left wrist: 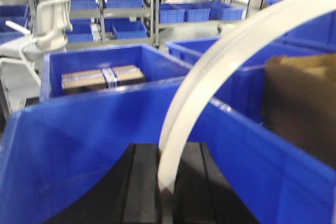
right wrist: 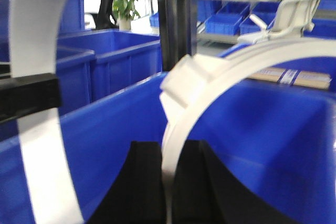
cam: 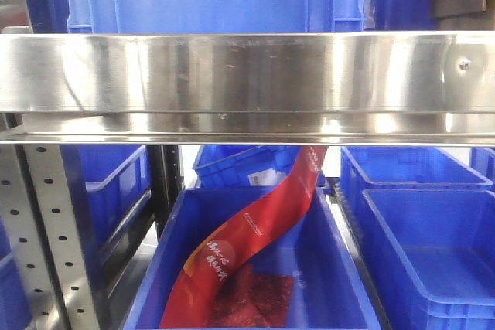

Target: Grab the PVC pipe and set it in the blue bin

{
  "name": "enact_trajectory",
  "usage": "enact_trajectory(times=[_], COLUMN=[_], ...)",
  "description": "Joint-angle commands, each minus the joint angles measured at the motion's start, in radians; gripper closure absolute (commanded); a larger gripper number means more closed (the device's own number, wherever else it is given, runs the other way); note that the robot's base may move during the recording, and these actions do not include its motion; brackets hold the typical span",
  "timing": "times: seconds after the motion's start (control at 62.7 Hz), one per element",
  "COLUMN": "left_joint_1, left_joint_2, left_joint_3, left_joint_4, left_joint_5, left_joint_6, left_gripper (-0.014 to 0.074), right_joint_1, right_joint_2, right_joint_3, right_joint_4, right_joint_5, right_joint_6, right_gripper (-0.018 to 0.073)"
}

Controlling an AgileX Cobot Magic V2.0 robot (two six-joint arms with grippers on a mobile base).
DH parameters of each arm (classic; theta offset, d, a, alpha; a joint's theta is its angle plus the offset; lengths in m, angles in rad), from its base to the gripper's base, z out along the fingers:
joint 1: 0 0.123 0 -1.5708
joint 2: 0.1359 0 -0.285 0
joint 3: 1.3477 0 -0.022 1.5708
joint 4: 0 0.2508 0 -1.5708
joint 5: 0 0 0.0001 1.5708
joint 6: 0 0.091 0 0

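A white PVC pipe (left wrist: 194,93) arcs upward over the wall of a blue bin (left wrist: 79,145). Its lower end is clenched between the black jaws of the left gripper (left wrist: 167,187). The right gripper (right wrist: 168,187) is likewise clamped on pale pipe, just below a blocky fitting (right wrist: 184,85). Smooth, glossy and bowed, it looks light and springy, probably slippery. The firmest hold would be close beside the fitting.

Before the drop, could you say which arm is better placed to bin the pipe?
Nearly equal, perhaps right: left gripper and right gripper both clamp the PVC pipe, blue bin ahead of each.
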State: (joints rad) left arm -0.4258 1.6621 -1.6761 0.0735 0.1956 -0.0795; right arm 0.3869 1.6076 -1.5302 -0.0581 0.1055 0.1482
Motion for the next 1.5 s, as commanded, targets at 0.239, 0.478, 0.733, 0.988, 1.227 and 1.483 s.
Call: enact_trajectory(times=[0.239,0.478,0.733,0.988,1.227,1.483], left_joint_1=[0.026,0.026,0.026,0.040,0.043,0.070], left_joint_2=[0.033,0.033,-0.016,-0.025,-0.134,-0.346], left_joint_3=[-0.019,-0.019,-0.019,-0.019,-0.019,0.024], left_joint_4=[-0.002,-0.002,-0.002,0.003,-0.024,0.028], left_joint_5=[-0.025,-0.023,-0.025,0.016,0.221,0.408], left_joint_6=[-0.002,-0.002,-0.002,-0.002,-0.002,-0.002], left_gripper=[0.0475,0.0244,0.0363,0.0706,0.0707,0.0707], right_joint_1=[0.035,0.035,0.035,0.020,0.001,0.001], right_joint_2=[0.058,0.058,-0.004,-0.021,-0.117,-0.332], right_joint_3=[-0.042,-0.042,-0.042,-0.042,-0.042,0.033], right_joint_4=[-0.007,-0.007,-0.007,-0.007,0.003,-0.115], right_joint_5=[-0.001,-0.001,0.026,0.097,0.228,0.308], right_joint_6=[-0.007,-0.007,-0.007,-0.007,-0.007,-0.007], right_gripper=[0.0367,0.0347,0.0349,0.0721,0.0721,0.0721])
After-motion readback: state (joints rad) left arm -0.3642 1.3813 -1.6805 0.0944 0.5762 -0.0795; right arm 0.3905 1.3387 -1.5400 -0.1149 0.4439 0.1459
